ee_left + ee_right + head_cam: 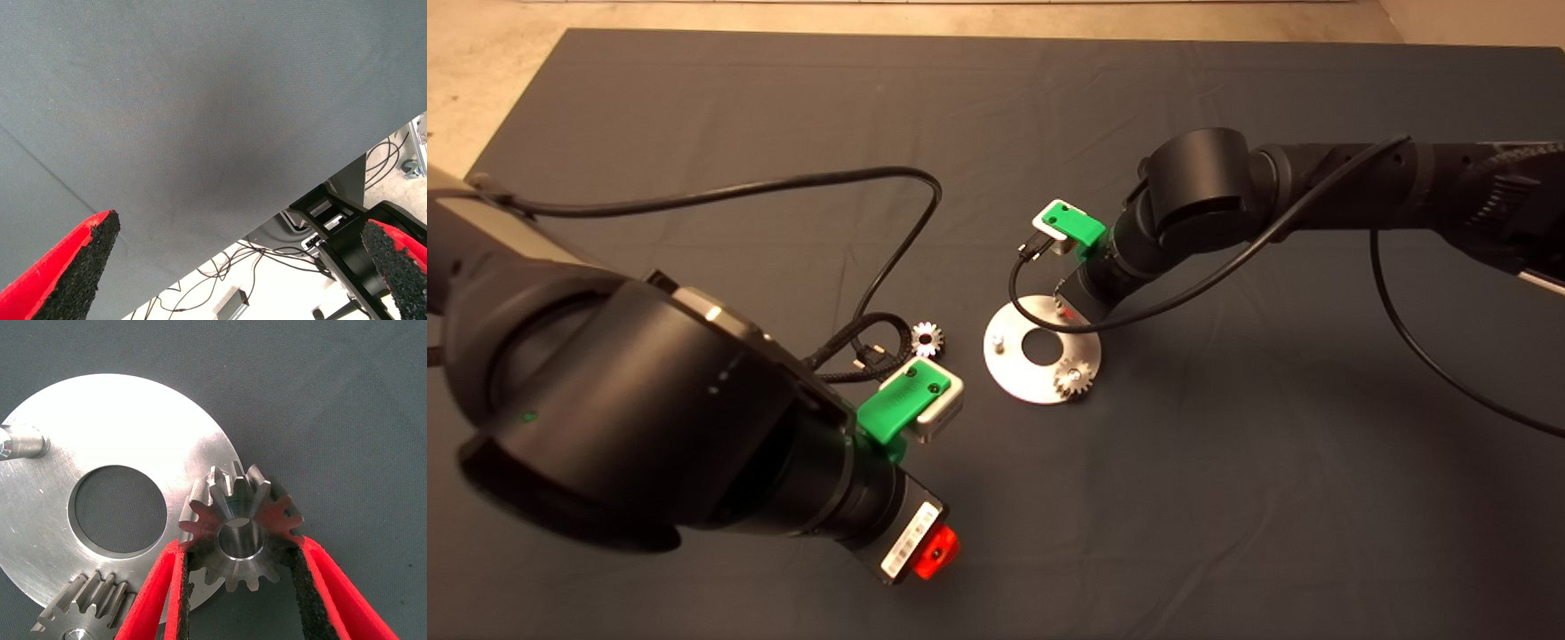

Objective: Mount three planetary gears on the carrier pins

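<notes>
a: gear in hand (241, 535), right wrist view, centre of frame. clamped across its teeth by both black pads, bore facing the camera and unobstructed. gripping by the rim probably leaves the hole free to drop over a pin.

b: where over the disc (133, 413)?

a: at the disc's edge, right of the big centre hole. the pin it should take is not visible; likely hidden under the gear, can't confirm.

b: other gears?

a: one seated gear (1069, 380) on the disc's lower right in the head view, its pin end showing in the bore. one bare pin (1000, 340) on the disc's left side. loose gear (927, 339) lies flat on the mat (1227, 498), just left of the disc, apart from it.

b: so one on, one in hand, one waiting.

a: that is my reading. right gripper (239, 550) comes down onto the disc's upper right edge in the head view, narrow, closed on the gear.

b: left arm?

a: left gripper (247, 267) in the lower left of the head view, clear of the disc, fingers spread wide, holding nothing. its wrist view shows only mat and floor beyond.
</notes>
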Available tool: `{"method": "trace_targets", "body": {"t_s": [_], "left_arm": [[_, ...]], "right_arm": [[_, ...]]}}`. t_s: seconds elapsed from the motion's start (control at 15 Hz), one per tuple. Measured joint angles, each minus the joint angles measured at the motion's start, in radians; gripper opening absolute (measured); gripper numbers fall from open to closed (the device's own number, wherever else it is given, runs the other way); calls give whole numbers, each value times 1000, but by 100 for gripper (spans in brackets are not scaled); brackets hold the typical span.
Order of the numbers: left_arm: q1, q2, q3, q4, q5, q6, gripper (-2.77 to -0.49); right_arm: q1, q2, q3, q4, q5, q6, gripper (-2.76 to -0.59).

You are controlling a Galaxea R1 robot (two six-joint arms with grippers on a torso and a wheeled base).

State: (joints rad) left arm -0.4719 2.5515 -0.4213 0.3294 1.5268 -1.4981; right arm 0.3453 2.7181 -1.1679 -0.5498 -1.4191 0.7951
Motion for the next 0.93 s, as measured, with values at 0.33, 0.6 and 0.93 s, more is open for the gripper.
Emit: {"method": "trace_targets", "body": {"t_s": [0.33, 0.6, 0.93], "left_arm": [[0, 0, 0, 0, 0, 0, -61], [0, 0, 0, 0, 0, 0, -61], [0, 0, 0, 0, 0, 0, -61]], "right_arm": [[-1, 0, 0, -1, 0, 3, -246], [-2, 6, -1, -1, 1, 3, -246], [-6, 12, -3, -1, 3, 3, -246]]}}
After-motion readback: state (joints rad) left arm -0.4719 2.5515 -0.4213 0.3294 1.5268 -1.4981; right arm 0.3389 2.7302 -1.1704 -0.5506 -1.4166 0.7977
